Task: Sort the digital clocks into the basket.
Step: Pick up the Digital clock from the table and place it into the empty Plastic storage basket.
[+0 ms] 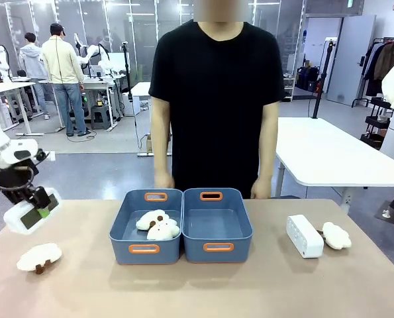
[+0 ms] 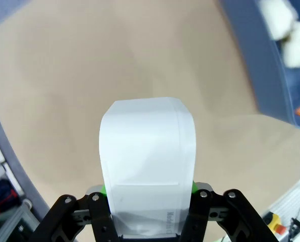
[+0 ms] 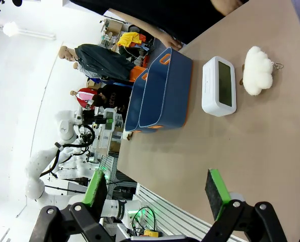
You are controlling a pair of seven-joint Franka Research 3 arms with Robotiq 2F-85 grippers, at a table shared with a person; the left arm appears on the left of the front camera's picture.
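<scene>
Left gripper is clamped on a digital clock, holding it tilted above the table's left side (dark screen facing up-ish). The other digital clock sits on the right, just beside a cloud toy. Right gripper has its jaws wide, nothing between them. Two blue baskets touch mid-table; the left basket holds two more cloud toys.

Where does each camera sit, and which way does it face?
Front view: fixed between the arms, facing the person across the table; left gripper, shut on a clock, at left.
Left wrist view: left wrist, looking along that clock at the table; own fingers below.
Right wrist view: right wrist, rolled sideways, facing the second clock; open right gripper below.
Shared: front and right wrist both show the second clock.
</scene>
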